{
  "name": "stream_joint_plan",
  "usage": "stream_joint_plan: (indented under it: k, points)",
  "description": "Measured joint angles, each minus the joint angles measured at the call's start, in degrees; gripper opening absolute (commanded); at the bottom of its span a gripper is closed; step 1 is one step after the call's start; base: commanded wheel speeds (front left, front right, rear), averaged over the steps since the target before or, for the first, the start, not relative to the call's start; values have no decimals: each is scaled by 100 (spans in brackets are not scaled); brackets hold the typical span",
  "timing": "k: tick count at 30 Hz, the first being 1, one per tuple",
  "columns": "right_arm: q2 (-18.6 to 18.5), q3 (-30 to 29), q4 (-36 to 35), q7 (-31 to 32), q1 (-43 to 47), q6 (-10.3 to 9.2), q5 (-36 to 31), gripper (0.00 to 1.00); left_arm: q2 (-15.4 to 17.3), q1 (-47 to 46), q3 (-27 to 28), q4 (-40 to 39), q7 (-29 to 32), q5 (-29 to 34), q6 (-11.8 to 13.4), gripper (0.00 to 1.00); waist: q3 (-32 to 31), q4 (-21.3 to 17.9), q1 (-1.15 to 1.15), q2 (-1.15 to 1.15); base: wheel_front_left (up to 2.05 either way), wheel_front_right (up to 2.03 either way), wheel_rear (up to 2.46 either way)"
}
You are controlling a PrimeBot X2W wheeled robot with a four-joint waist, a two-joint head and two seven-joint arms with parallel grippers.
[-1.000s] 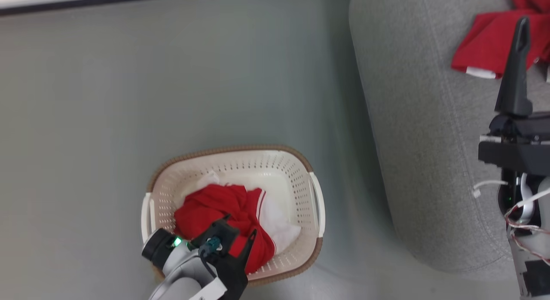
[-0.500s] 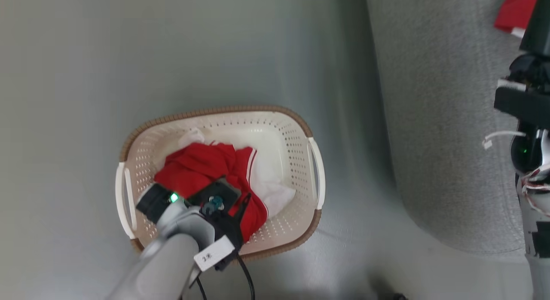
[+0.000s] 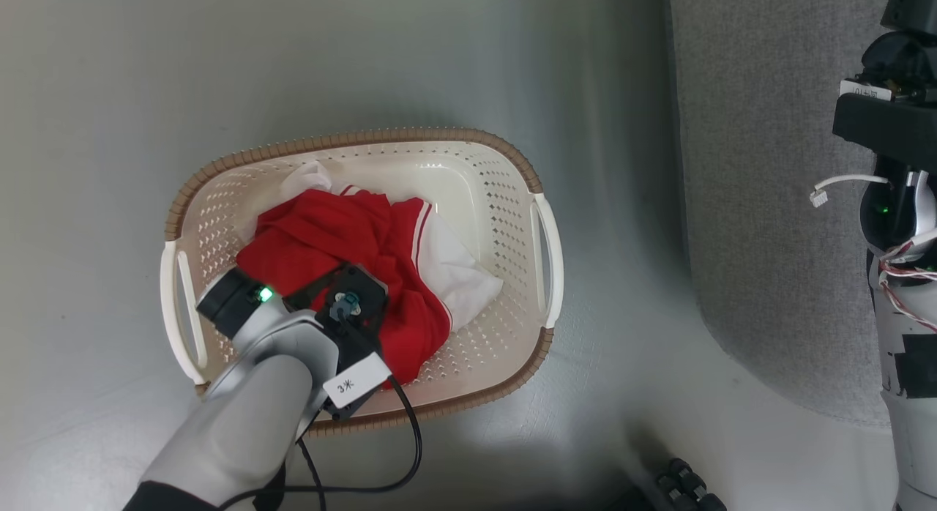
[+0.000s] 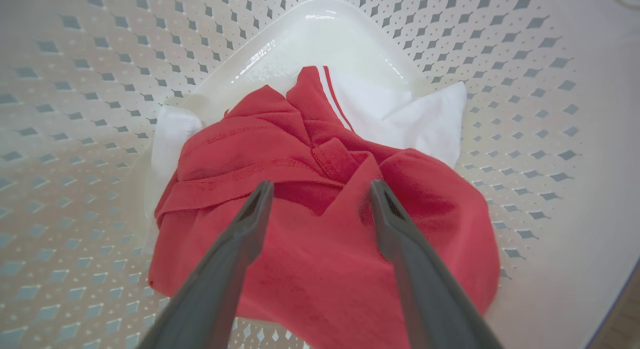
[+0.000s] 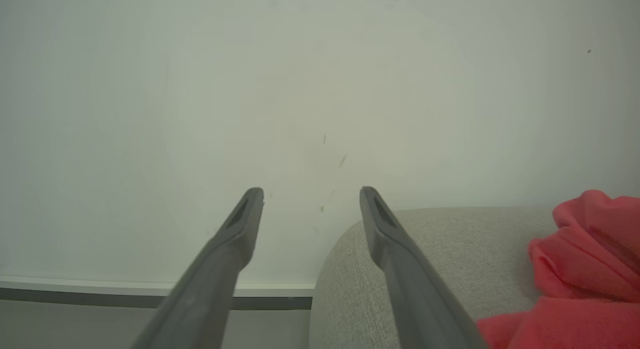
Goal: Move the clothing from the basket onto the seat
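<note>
The cream basket [image 3: 543, 240] with a brown rim stands on the floor. In it lies crumpled red clothing [image 3: 329, 236] with white panels. My left wrist [image 3: 340, 306] hangs over the heap, pointing down into it. In the left wrist view my left gripper [image 4: 320, 189] is open, one fingertip on each side of a raised fold of the red clothing [image 4: 310, 229], just above it. The grey seat [image 3: 768, 203] fills the right side. My right gripper [image 5: 311, 194] is open and holds nothing, beside the seat's rounded end [image 5: 440, 259]. More red clothing [image 5: 590, 269] lies on the seat.
The grey-green floor runs around the basket and between it and the seat. A black cable [image 3: 410, 452] loops from my left arm over the basket's near rim. A pale wall with a dark baseboard [image 5: 150, 301] stands behind the seat.
The head camera has tilted down, so the basket sits higher and larger in view. My left arm has reached further down over the red heap. Both grippers stay open.
</note>
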Motion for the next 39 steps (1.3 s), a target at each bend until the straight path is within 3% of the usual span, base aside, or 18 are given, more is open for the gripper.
stream_joint_plan:
  k: [9, 12, 15, 16, 25, 39]
  points:
    - [159, 233, 114, -48, -215, 101, -79, 100, 62, -187, -83, 409, 266, 14, -44, 98, 118, -163, 0, -1, 0, 0, 0]
    - [170, 270, 221, -51, -266, 127, -93, 100, -18, -287, -124, 511, 318, 14, -44, 53, 175, -223, 0, 0, 0, 0, 0]
    - [178, 276, 314, -54, -277, 143, -93, 100, -88, -317, -156, 584, 348, 14, -44, 22, 192, -259, 0, 0, 0, 0, 0]
    - [178, 276, 314, -54, -277, 143, -93, 100, -88, -317, -156, 584, 348, 14, -44, 0, 192, -259, 0, 0, 0, 0, 0]
    - [202, 278, 616, -85, -316, 192, -136, 100, -172, -369, -146, 680, 122, -62, -46, 0, 72, -240, 0, -2, 0, 0, 0]
    - [170, 343, 1315, -101, -199, 354, -193, 100, -314, -497, 49, 149, -1229, -544, -90, 0, -605, 10, -1, -1, 0, 0, 0]
